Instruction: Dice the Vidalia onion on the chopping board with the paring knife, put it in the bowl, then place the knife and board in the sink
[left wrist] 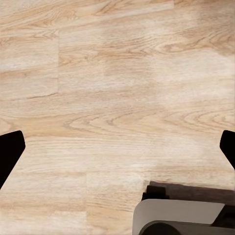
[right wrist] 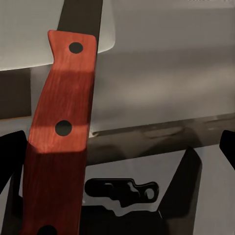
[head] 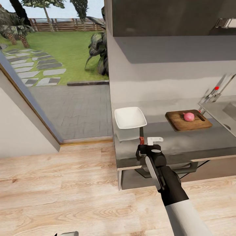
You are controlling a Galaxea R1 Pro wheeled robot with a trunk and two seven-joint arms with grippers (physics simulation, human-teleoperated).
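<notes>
The paring knife [head: 142, 137] lies on the grey countertop [head: 183, 144] just in front of the white square bowl [head: 130, 117], blade toward the bowl. My right gripper [head: 146, 146] hovers low over its red-brown riveted handle [right wrist: 58, 132]. Its dark fingers [right wrist: 11, 161] are spread wide, so it is open, with the handle between them, nearer one finger. The pinkish Vidalia onion [head: 188, 116] rests whole on the brown chopping board [head: 178, 123] further right. At the far right is the sink [head: 229, 113] with its tap [head: 213, 95]. My left gripper [left wrist: 117, 147] is open over the wood floor.
The countertop ends just left of the bowl, beside a glass door to a patio and garden. Dark upper cabinets [head: 170, 16] hang above the counter. Pale wood floor [head: 65, 190] lies below and to the left. A piece of my own grey base [left wrist: 181, 218] is under the left gripper.
</notes>
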